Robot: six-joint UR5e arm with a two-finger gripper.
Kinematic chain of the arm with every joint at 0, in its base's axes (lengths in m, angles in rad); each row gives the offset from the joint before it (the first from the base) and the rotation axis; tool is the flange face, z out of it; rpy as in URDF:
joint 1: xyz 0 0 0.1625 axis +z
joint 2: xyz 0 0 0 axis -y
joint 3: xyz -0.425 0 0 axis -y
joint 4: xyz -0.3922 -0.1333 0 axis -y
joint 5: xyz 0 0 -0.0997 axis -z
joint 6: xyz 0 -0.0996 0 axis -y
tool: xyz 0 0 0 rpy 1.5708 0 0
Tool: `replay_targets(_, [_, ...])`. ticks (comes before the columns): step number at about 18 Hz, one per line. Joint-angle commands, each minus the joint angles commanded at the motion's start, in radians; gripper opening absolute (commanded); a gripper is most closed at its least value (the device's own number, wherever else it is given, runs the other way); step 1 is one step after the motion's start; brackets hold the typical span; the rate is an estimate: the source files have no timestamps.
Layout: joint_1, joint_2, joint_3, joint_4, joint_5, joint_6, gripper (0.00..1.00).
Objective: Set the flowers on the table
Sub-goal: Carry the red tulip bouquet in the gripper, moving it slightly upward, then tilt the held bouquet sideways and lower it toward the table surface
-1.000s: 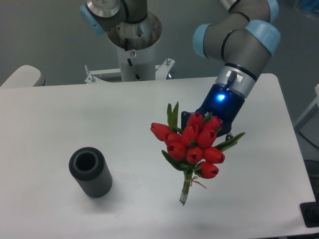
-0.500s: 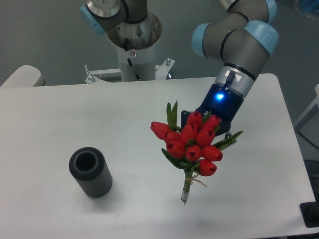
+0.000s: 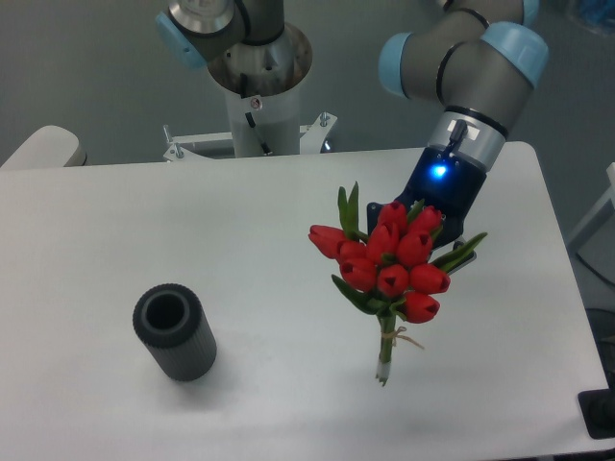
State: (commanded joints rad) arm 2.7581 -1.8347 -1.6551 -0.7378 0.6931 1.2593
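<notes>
The flowers (image 3: 392,265) are a bunch of red tulips with green leaves, and their thin stems are tied with light string and point down. They hang upright over the right half of the white table (image 3: 211,221), with the stem tips well above its surface. My gripper (image 3: 407,242) is behind the blooms, below the blue-lit wrist, and holds the bunch. Its fingers are hidden by the tulips.
A dark grey ribbed cylinder (image 3: 175,332) with an open top stands on the table at the front left. The robot's base column (image 3: 259,86) is at the table's back edge. The table's right edge lies close to the arm.
The arm has carried the flowers a little to the right and slightly up. The cylinder has not moved.
</notes>
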Motion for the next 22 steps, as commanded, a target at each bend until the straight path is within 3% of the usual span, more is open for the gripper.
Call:
replay_targets(10, [-0.006, 0.051, -0.063, -0.005, 0.201, 0.192, 0.30])
replay_targets(15, [-0.020, 0.081, -0.095, -0.040, 0.396, 0.308, 0.30])
replay_targets(22, [-0.133, 0.089, -0.124, -0.084, 0.782, 0.423, 0.29])
